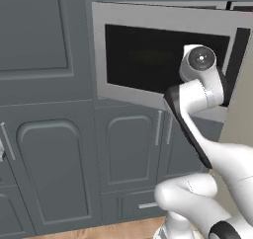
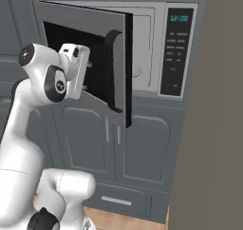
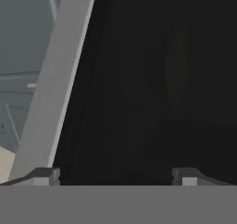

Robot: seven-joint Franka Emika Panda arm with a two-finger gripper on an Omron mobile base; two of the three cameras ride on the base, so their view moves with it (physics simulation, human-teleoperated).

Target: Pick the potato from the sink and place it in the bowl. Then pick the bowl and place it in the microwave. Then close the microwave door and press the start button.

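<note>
Half-shut microwave door (image 2: pixel 90 58) marks door-closing step. Pincer (image 3: pixel 115 177) spread wide, empty, facing black window. Bowl faintly visible inside microwave (image 2: pixel 156 48), 3 o'clock of door. Next: push shut, press start.

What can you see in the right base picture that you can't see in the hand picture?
Just the right base view: the microwave's control panel with its teal display, the pale inside of the microwave, and the white arm against the half-open door. Just the hand view: the glass, right up close. Both: the two dark fingers, spread apart, the microwave door with its black window, and grey cabinets.
</note>
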